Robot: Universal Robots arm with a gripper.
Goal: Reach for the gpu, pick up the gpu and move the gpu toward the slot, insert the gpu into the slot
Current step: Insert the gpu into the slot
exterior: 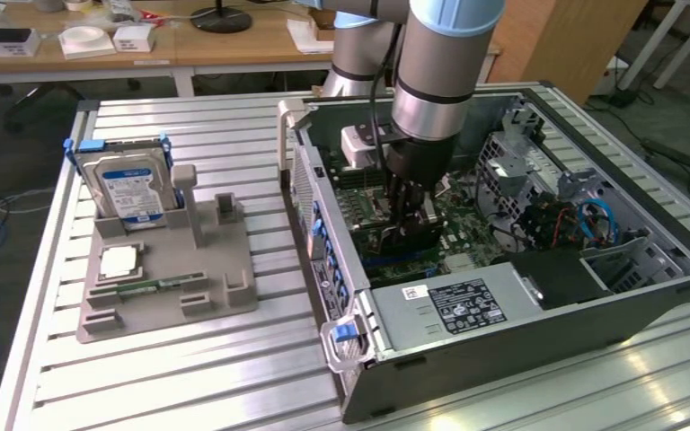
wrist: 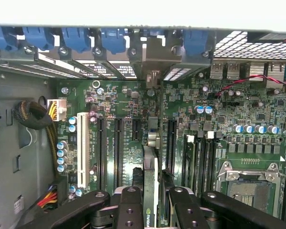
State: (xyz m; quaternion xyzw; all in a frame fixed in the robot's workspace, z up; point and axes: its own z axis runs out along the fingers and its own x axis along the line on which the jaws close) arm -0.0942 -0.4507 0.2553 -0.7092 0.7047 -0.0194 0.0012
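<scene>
We see the pincer [wrist: 151, 200] lowered into the open computer case [exterior: 537, 314] on the desk [exterior: 201, 377], pinching the gpu [wrist: 150, 176] edge-on between its black fingers [wrist: 128, 205]. The card stands upright over the green motherboard [wrist: 219, 109], its silver bracket [wrist: 155, 57] toward the case's rear wall at 12 o'clock in the wrist view. Whether it is seated in the slot [wrist: 172, 143] or in a neighbouring one, we cannot tell. In the exterior view, a grey fixture [exterior: 165, 287] at 9 o'clock from the case carries a hard drive [exterior: 127, 187].
</scene>
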